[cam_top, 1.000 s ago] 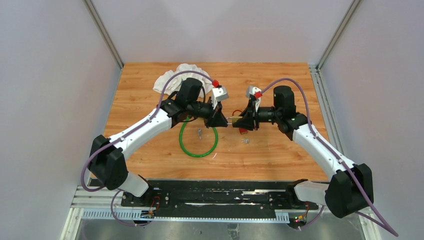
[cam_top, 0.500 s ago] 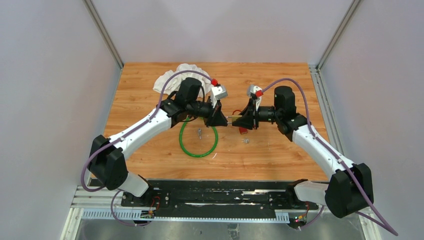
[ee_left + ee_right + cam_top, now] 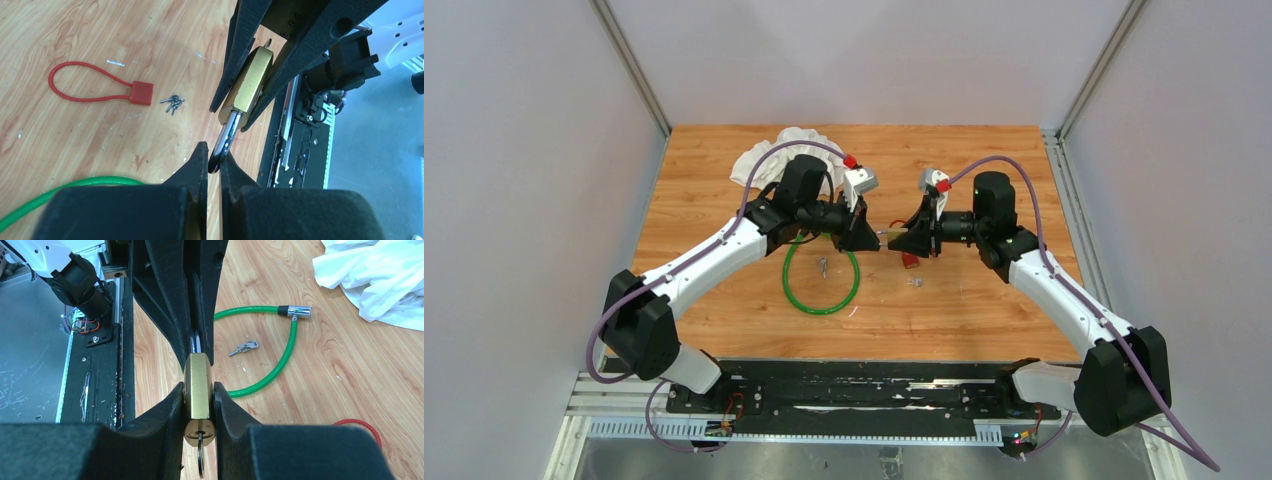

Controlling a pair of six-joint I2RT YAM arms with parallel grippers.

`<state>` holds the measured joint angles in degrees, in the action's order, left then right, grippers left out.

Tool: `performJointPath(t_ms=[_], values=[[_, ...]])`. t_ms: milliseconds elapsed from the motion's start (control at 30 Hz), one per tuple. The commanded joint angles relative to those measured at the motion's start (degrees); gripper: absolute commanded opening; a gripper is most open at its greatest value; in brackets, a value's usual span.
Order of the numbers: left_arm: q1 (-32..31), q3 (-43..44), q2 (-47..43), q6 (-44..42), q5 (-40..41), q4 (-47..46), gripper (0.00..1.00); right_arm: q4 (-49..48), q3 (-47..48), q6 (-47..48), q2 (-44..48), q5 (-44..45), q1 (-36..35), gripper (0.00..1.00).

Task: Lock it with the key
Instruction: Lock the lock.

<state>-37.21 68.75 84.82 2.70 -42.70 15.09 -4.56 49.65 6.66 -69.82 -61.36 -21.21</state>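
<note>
Holding padlock (image 3: pixel 198 390) midair, we had right fingers (image 3: pixel 167 412) clamped on body, left fingers (image 3: pixel 197 165) pinched on shackle (image 3: pixel 225 142); long axis 9-to-3 o'clock; key (image 3: pixel 201 463) seated at 3 o'clock end.

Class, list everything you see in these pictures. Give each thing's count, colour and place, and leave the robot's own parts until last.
padlock: one, brass with a silver shackle, held above the table between both pincers
key: one, metal, in the padlock's keyhole
green cable lock: one, green, looped on the table
red cable lock: one, red, on the table
loop keys: one bunch, silver, inside the green loop
spare keys: one bunch, silver, beside the red cable lock
cloth: one, white, far side of the table
table: one, wood-brown
left pincer: one, black, shut on the shackle
right pincer: one, black, shut on the padlock's body
</note>
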Motion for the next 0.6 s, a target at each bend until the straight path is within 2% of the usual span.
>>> performJointPath(t_ms=[0,567], values=[[-4.5,2.9,1.6,6.5,-5.4,-16.9,0.0,-9.4,0.4,-2.9,0.2,-2.7,-4.7,0.01],[-5.1,6.8,2.7,9.1,-7.0,-17.4,0.0,-3.0,2.6,2.9,-0.7,-0.8,-7.5,0.01]])
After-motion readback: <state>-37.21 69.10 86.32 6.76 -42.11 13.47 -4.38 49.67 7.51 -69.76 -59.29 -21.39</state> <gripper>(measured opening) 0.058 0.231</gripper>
